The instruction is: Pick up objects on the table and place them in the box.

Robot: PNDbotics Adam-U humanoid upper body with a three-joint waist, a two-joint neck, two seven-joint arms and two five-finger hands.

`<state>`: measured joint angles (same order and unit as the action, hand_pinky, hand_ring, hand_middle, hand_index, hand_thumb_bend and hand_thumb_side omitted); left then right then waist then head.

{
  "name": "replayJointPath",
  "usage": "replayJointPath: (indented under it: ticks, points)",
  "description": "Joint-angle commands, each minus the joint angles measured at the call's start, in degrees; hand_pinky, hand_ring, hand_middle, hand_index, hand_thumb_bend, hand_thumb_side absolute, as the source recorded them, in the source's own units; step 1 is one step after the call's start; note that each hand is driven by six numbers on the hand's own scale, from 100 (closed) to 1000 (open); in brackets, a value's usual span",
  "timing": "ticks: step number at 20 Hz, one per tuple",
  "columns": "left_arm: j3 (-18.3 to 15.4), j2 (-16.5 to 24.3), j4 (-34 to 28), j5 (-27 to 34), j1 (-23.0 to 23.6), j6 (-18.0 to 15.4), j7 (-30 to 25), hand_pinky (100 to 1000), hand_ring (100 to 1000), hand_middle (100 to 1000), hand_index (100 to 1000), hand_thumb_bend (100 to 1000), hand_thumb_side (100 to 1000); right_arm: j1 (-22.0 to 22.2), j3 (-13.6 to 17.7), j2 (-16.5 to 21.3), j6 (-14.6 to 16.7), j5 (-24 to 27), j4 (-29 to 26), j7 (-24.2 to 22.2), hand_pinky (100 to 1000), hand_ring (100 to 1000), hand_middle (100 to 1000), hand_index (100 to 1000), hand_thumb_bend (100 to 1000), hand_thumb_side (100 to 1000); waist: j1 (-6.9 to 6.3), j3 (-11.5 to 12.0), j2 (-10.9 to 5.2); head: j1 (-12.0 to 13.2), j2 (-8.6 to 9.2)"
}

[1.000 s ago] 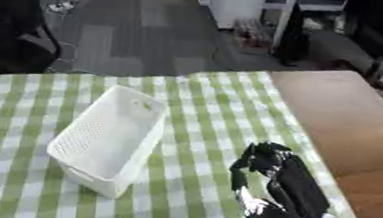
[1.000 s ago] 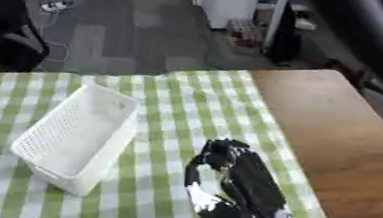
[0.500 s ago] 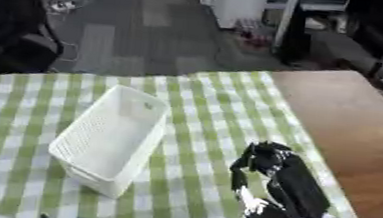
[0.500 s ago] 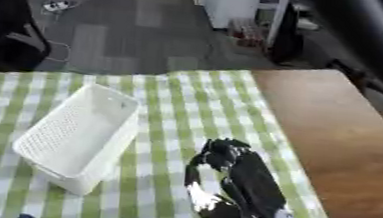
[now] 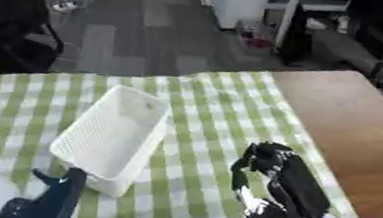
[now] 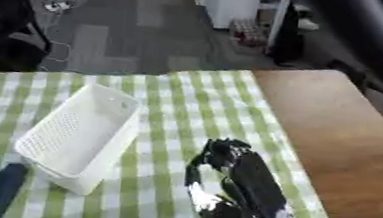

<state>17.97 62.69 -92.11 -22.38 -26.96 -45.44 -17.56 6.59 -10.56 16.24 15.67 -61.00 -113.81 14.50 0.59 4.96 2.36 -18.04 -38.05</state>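
White box [image 5: 111, 137] sitting empty on checked tabletop [image 5: 204, 107], within reach of both. Right hand [image 5: 269, 181] hovering beside it, fingers curled, holding nothing. Left hand [image 5: 45, 202] rising lower left, holding a spray bottle. No other pickable object visible.

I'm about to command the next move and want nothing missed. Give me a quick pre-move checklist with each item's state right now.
1. White box upright on the checked cloth, opening up: ok.
2. Box interior free to receive things; nothing shows inside: ok.
3. Right hand above the cloth beside the box, apart from it: ok.
4. Right hand holding something to place: no; its fingers are empty.
5. Spray bottle's head at the lower left, close to the box's near corner; contact: cannot tell.
6. Object to pick located on the table: not ok, none is identifiable.
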Motion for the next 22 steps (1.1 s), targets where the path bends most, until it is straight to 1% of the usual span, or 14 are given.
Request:
replayJointPath:
  ticks: [1,6,11,16,22]
  points:
    - [-1.55,0.58,1.6,1.1,-2.51,-6.53,-6.91,100,100,100,241,100,504,-0.4,0.33,0.86,0.21,0.41,-0.78,-0.03,505,387,454,559,100,1000,-0.37,-0.22,-0.57,0.69,0.26]
    - [-1.79,-0.18,4.09,0.36,-5.46,-6.53,-6.12,100,100,100,240,100,502,-1.1,0.58,1.39,0.6,1.2,-0.78,-0.11,505,387,453,559,100,1000,-0.6,-0.63,-0.42,0.28,1.27]
    - [-1.4,-1.24,5.86,-2.18,-6.87,-6.53,-4.5,100,100,100,239,100,497,-2.35,1.16,2.65,1.67,2.87,-0.78,-0.11,506,388,454,560,100,1000,-1.04,-1.74,-0.34,1.72,2.13]
    - [-0.59,-2.27,6.14,-6.53,-8.05,-6.53,-1.38,100,100,100,237,100,498,-3.95,1.95,4.0,2.97,5.08,-0.78,-0.93,506,388,455,561,100,1000,-1.5,-2.84,-0.05,2.83,2.95]
    - [1.02,-3.21,6.69,-12.14,-9.29,-6.53,2.53,100,100,100,236,100,502,-4.92,2.55,4.71,4.03,6.7,-0.78,-1.68,506,389,455,562,100,1000,-1.65,-3.63,0.17,2.76,4.07]
